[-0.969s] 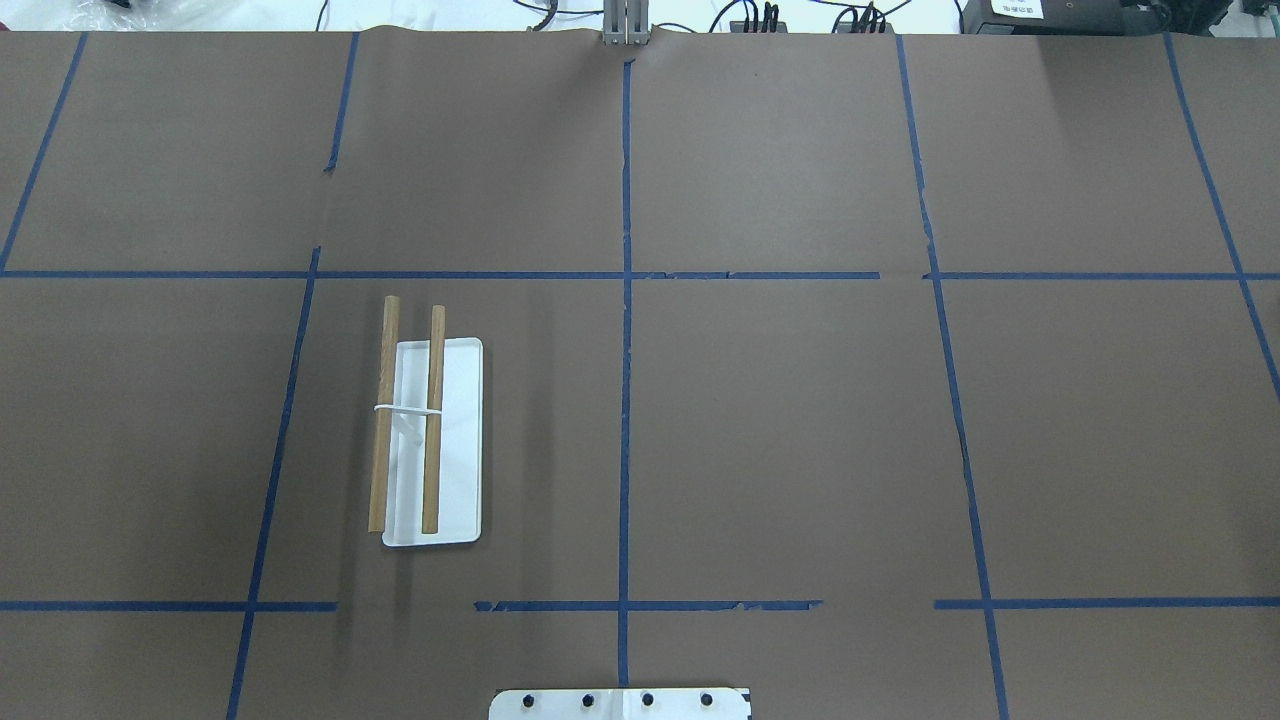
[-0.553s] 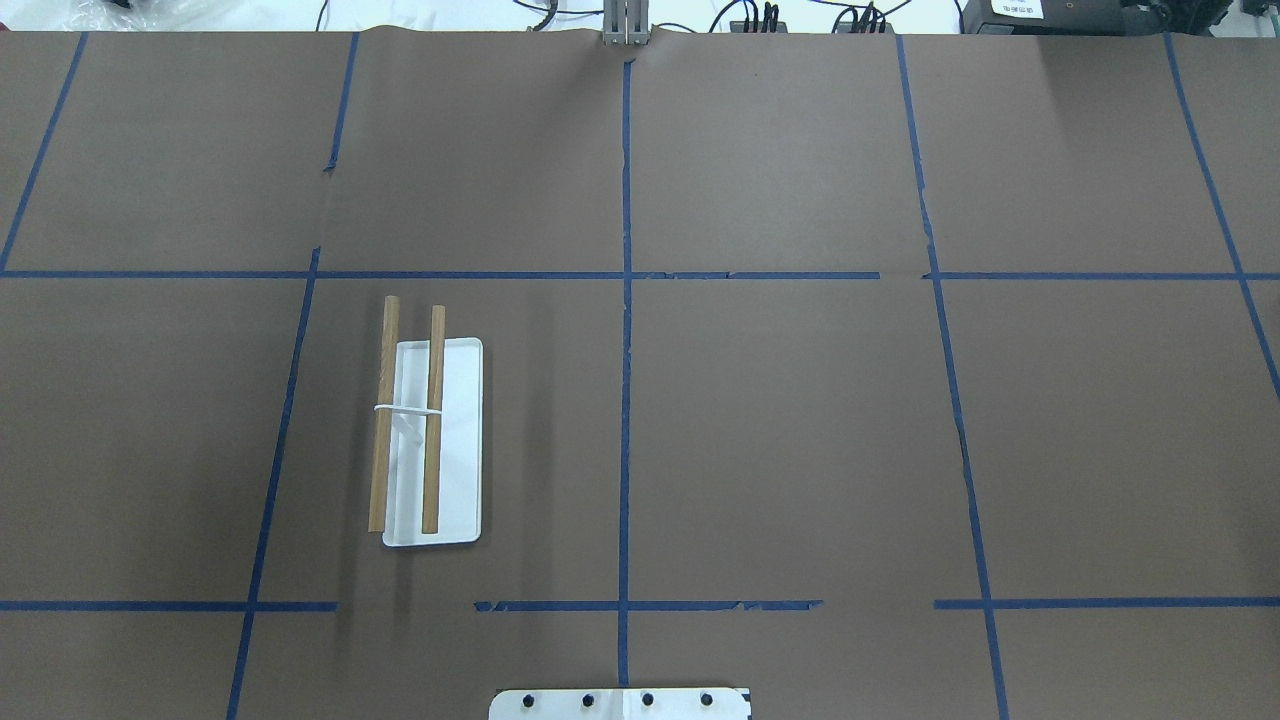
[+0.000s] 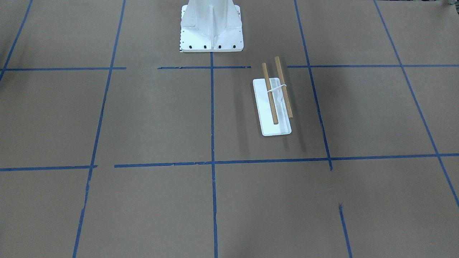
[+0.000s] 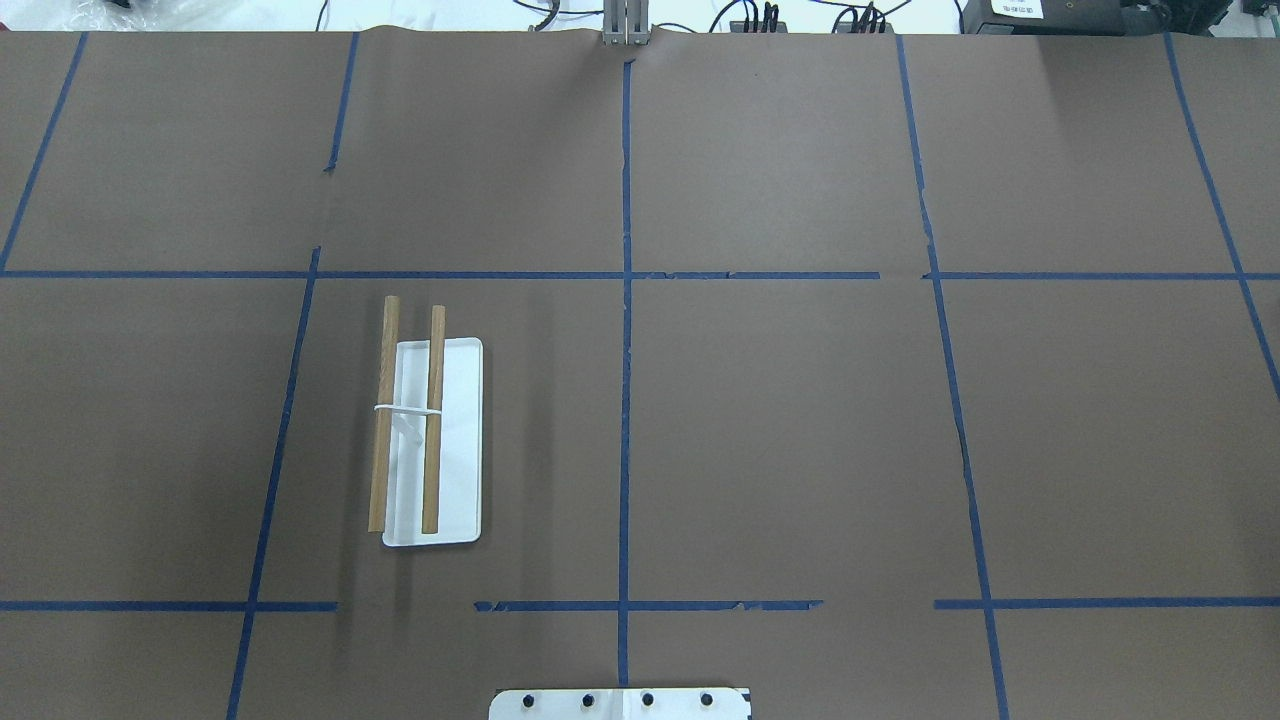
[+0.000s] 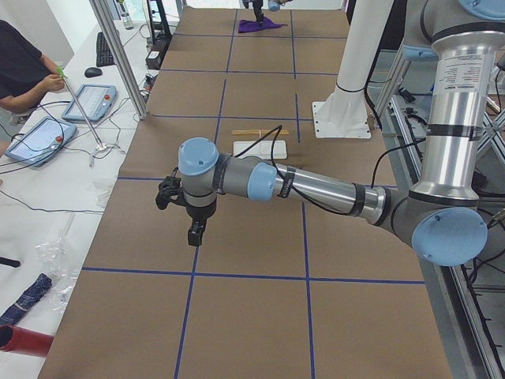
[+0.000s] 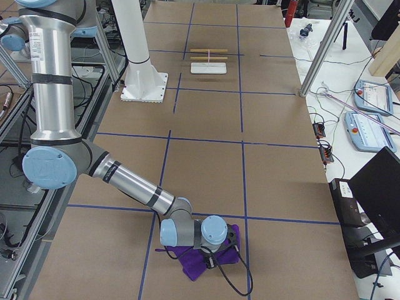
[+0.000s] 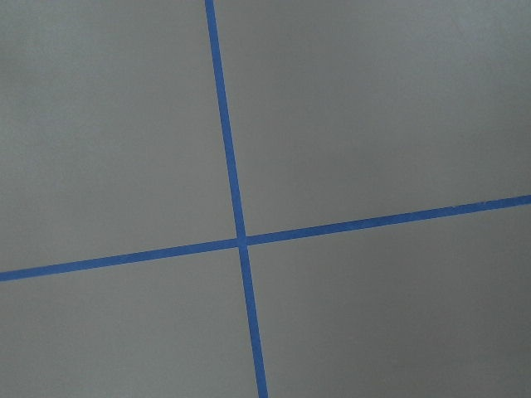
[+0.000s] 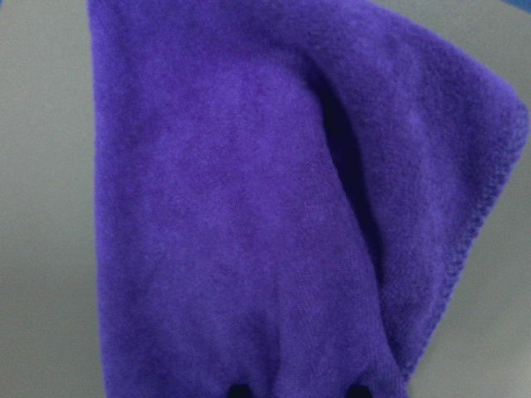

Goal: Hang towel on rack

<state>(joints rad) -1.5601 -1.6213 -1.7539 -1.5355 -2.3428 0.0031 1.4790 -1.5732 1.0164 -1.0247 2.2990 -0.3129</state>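
The rack (image 4: pixel 432 440), a white tray with two wooden dowels, stands left of the table's middle; it also shows in the front view (image 3: pixel 272 107). The purple towel (image 6: pixel 194 262) lies bunched on the table at the robot's far right end and fills the right wrist view (image 8: pixel 249 207). My right gripper (image 6: pixel 211 259) is down on the towel; two dark fingertips (image 8: pixel 241 390) show apart at the bottom edge, resting on the cloth. My left gripper (image 5: pixel 194 235) hangs above bare table at the left end, away from the rack; I cannot tell whether it is open or shut.
The white bolted pedestal (image 3: pixel 211 25) stands at the robot's side, near the rack. Aluminium posts (image 5: pixel 118 55) (image 6: pixel 325 50) rise at the far table edge. An operator (image 5: pixel 24 63) sits beside control pads. Blue tape lines grid the brown table.
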